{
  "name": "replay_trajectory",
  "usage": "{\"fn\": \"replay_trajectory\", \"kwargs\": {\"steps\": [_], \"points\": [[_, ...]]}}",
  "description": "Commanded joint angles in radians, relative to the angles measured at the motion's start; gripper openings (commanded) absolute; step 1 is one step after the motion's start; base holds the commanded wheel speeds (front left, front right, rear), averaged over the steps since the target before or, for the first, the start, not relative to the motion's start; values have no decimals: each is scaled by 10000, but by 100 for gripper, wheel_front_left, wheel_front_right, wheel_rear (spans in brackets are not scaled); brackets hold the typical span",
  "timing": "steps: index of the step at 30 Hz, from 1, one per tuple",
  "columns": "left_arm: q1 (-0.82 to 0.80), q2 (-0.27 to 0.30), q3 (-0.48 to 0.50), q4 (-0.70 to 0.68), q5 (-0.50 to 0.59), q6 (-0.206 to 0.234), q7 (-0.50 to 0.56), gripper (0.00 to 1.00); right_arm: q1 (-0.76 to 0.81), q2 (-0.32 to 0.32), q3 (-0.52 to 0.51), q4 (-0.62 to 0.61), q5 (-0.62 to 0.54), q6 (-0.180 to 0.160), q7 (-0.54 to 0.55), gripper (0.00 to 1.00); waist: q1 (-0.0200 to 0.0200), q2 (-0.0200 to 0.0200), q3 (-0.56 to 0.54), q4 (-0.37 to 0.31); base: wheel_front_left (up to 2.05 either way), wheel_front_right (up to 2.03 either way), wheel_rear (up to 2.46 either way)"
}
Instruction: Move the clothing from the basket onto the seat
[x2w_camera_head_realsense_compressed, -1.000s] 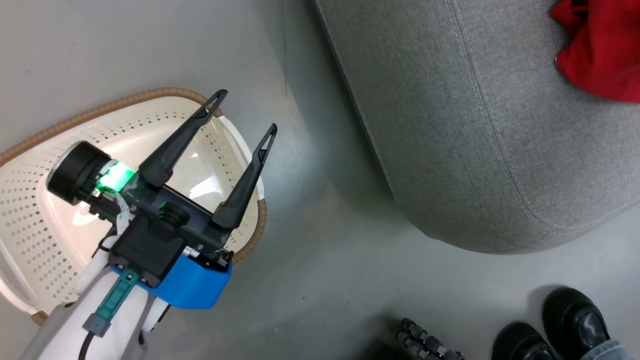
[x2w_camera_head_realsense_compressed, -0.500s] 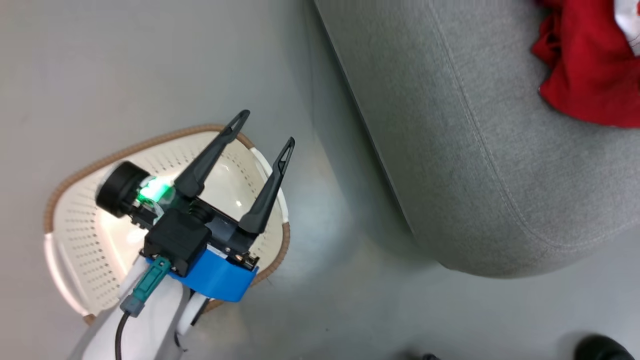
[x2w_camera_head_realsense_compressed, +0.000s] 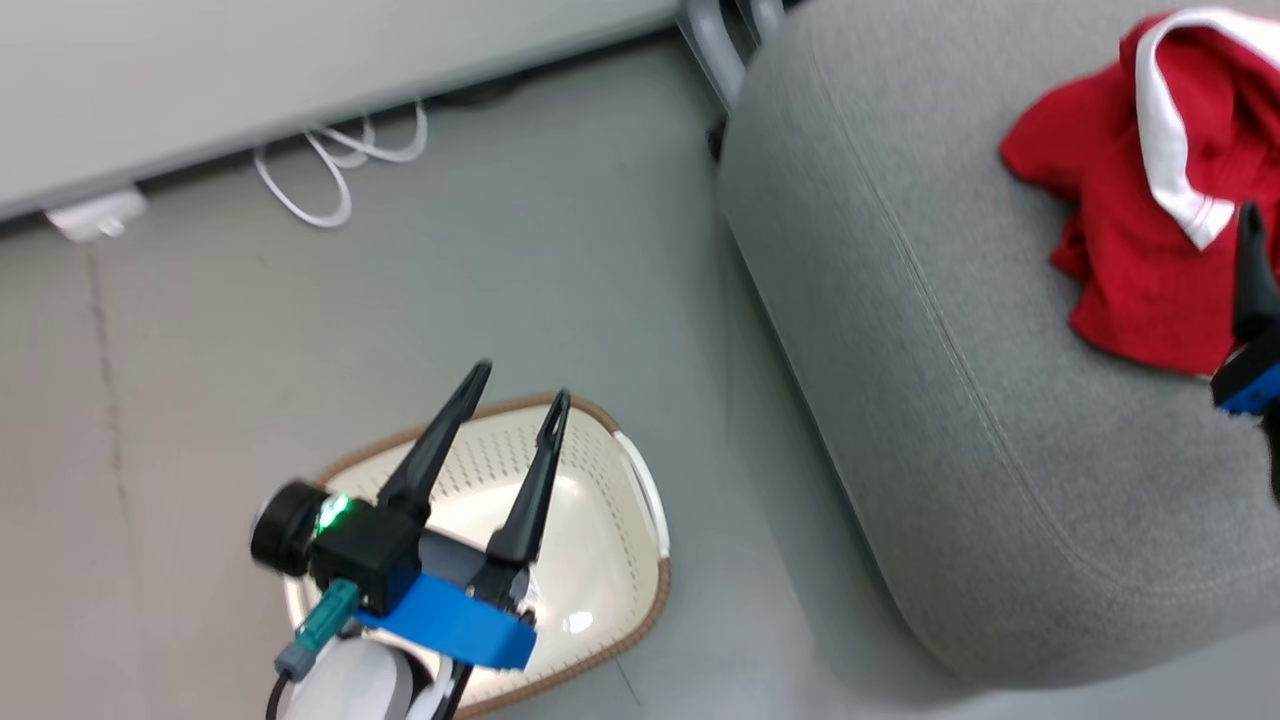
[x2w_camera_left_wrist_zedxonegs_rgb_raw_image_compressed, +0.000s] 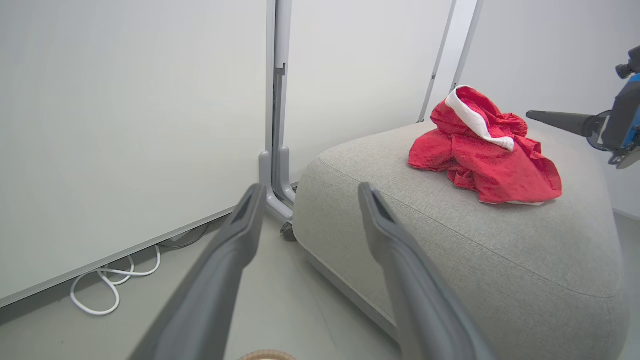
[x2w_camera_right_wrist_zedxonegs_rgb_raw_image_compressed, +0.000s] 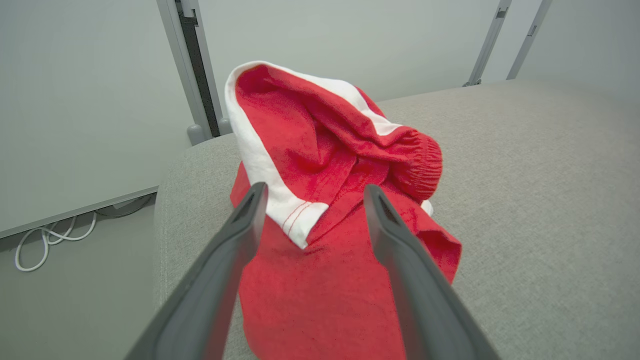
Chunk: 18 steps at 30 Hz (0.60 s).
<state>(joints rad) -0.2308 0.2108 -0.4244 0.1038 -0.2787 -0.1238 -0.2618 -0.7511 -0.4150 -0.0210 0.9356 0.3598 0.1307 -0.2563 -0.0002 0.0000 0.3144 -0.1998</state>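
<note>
Red white-trimmed clothing is lying on the grey fabric seat, so left gripper and right gripper jaws are hanging released.

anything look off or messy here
Nothing looks spilled or damaged. The clothing lies in a crumpled heap on the seat, not folded, and a loose white cable trails on the floor by the wall.

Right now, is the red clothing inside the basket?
No, the clothing lies heaped on the seat, apart from the basket on the floor.
</note>
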Motion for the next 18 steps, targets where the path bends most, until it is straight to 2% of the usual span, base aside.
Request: {"fn": "replay_trajectory", "kwargs": {"steps": [1,10,18], "points": [[306,-77,100,203,-74,-44,-44,100,485,69,-3,-200,67,1,57,100,2,0,-1106,727,0,0,0],[1260,-480,874,1041,-349,-62,-45,100,3018,897,-275,-2135,-145,1,450,100,2,0,-2658,1469,0,0,0],[1796,-607,1583,1609,-318,-68,-44,100,5105,1633,-546,-4414,-821,1,965,100,2,0,-3371,2190,0,0,0]]}}
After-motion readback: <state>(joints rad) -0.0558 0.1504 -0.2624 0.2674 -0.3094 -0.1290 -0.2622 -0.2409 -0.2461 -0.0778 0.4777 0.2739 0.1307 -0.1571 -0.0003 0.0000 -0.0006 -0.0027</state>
